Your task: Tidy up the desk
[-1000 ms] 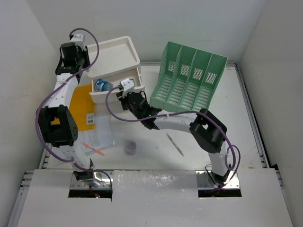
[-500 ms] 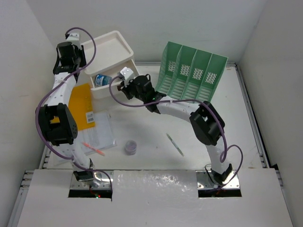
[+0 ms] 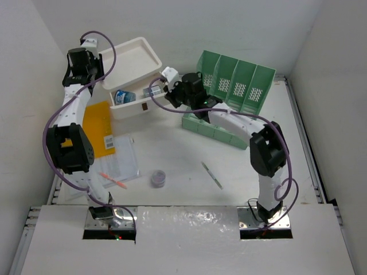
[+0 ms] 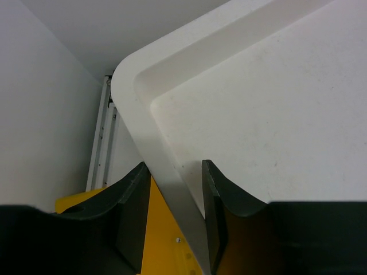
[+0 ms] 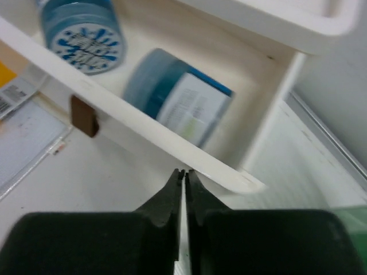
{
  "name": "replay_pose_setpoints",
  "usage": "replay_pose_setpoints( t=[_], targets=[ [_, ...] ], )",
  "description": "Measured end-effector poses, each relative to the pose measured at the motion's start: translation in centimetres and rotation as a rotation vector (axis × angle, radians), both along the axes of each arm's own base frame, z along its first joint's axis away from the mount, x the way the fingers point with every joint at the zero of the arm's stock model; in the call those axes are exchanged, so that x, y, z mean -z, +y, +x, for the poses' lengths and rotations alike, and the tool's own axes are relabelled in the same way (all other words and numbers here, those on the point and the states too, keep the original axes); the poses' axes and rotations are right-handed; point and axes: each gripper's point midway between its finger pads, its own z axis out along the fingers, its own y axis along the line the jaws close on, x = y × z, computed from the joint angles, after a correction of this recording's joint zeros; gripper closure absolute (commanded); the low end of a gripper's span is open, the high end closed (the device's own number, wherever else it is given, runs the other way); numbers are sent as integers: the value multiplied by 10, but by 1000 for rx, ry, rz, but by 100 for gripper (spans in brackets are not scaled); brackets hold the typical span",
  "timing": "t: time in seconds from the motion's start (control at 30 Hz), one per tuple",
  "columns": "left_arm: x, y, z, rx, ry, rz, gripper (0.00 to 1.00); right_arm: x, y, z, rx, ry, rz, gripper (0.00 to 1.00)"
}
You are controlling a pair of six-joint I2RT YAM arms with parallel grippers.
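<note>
**Pose.** The left gripper [image 4: 175, 220] sits at the far-left corner of the white drawer box [image 3: 135, 63]. Its arm rises along the left side and bends inward at the wrist. The right gripper [image 5: 183, 176] points at the front wall of the open drawer [image 5: 143, 129]. Its arm rises from its base, bends at the elbow, and runs left in front of the green file rack [image 3: 235, 86].

**Limits of view.**
- The right arm covers part of the rack's lower front.
- In the drawer, a round blue container [image 5: 83, 34] is sharp. A second, labelled blue container [image 5: 183, 103] is blurred, and its print cannot be read.
- Contact between the right fingertips and the drawer wall cannot be confirmed.

**Grip state.**
- Left: the fingers [image 4: 135, 212] straddle the box's top rim [image 4: 166, 172]. They are partly apart, the rim fills the gap, and they grip it.
- Right: the fingers are pressed together and hold nothing.

**Surroundings.** The desk [image 3: 172, 154] lies under both arms, bearing the box at far left and the rack at far centre-right.
</note>
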Motion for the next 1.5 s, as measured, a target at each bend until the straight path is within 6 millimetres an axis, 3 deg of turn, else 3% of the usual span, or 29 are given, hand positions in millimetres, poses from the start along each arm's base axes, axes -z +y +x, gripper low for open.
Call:
replay_pose_setpoints(
  t=[0.03,0.2,0.33,0.47,0.57,0.63,0.7,0.77,0.8,0.97,1.1,1.17,1.27,1.5],
  targets=[
    [0,0,1,2,3,-3,100,-5,-9,2,22,2,-3,78],
    [-1,-8,4,51,7,-28,100,-61,-44,15,188,-56,83,49],
    [-1,-18,9,103,12,-50,100,-93,-59,19,293,-71,160,49],
    [0,-23,11,126,18,-62,100,-100,-44,38,321,-26,213,55],
    [0,-25,11,132,19,-69,100,-91,-31,51,328,23,217,55],
    [0,-26,11,134,19,-74,100,-72,-29,48,327,63,182,52],
    [0,-26,11,132,19,-80,100,-49,-28,35,309,88,146,47],
    [0,-26,11,128,19,-85,100,-20,-30,11,279,130,92,43],
    [0,-26,11,127,20,-88,100,-15,-30,0,258,125,93,42],
    [-1,-27,10,122,22,-94,100,-28,-42,-57,102,62,42,32],
    [0,-27,10,117,24,-97,100,-50,-51,-80,-41,-26,25,37],
    [0,-27,10,113,26,-99,100,-53,-51,-85,-110,-45,21,38],
    [0,-27,11,109,27,-102,100,-41,-47,-83,-190,-44,-12,38],
    [1,-26,12,105,28,-104,100,9,-33,-67,-301,24,-101,38]
  ],
)
